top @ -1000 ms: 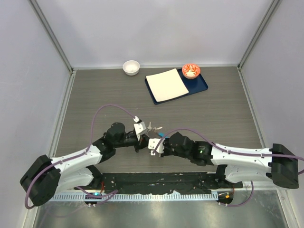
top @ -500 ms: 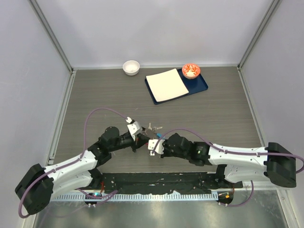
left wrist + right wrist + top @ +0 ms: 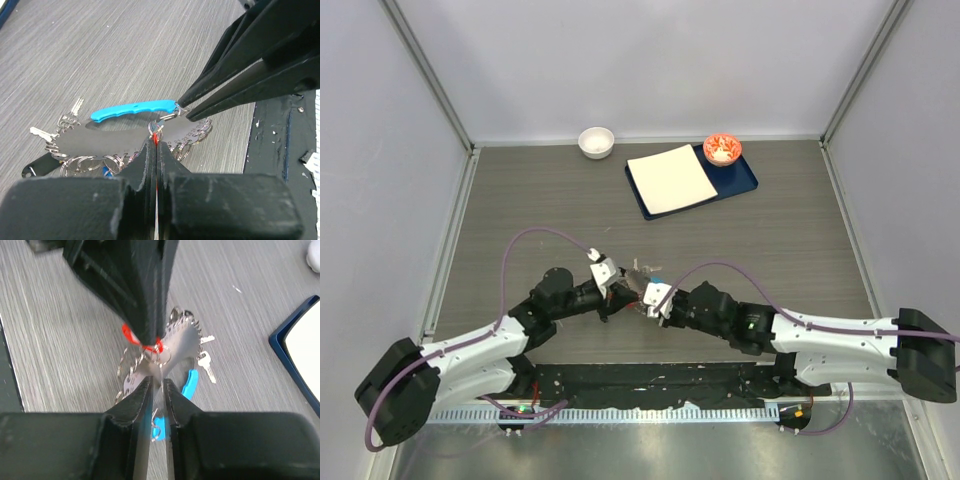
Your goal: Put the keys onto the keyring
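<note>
Facing nose to nose low over the table (image 3: 520, 200), near its front edge: left gripper (image 3: 156, 144) clamped tight on a thin red cord, right gripper (image 3: 158, 382) parted only a sliver, nothing plainly held. Just beneath both, the keyring (image 3: 132, 106), blue crescent crosswise to the left gripper's line, one end at the right gripper's tips, likely the nearer for catching the loop; keys (image 3: 64, 122) bunched at the other end

No legible text, label, brand, number or sign in any view.
</note>
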Motion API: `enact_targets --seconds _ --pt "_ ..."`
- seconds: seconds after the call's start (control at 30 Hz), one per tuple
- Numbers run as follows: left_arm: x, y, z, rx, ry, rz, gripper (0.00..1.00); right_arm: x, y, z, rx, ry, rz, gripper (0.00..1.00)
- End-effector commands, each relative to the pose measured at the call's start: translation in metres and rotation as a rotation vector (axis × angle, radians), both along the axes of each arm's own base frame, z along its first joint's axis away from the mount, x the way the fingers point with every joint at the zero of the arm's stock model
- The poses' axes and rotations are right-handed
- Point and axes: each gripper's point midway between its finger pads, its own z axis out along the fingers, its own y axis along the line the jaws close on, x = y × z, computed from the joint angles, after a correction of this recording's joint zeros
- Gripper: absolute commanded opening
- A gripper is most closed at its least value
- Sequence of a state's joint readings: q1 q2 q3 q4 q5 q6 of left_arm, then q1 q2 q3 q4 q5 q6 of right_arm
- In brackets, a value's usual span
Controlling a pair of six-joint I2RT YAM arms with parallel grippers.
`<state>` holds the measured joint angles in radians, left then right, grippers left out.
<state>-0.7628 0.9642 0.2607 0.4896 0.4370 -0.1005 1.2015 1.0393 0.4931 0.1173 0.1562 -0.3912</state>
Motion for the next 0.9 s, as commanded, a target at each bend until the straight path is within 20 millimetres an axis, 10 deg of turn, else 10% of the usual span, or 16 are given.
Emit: enact_targets --seconds 0.0,0.27,0.67,0.87 --pt "0.006 -0.008 0.022 -0.072 -0.064 -0.016 0.00 0.010 0.013 0.037 0.240 0.037 -0.093 0.22" --pt "0.012 -0.007 0.022 -0.076 -0.045 0.027 0.00 -0.006 0.016 0.019 0.286 0.194 -0.093 0.46" --pt "0.013 -0.010 0.028 -0.088 -0.030 0.024 0.00 -0.010 0.022 -0.031 0.144 0.236 -0.067 0.50" --pt "0.014 -0.009 0.031 -0.083 -0.037 0.029 0.00 -0.001 0.017 -0.042 0.081 0.194 -0.096 0.09"
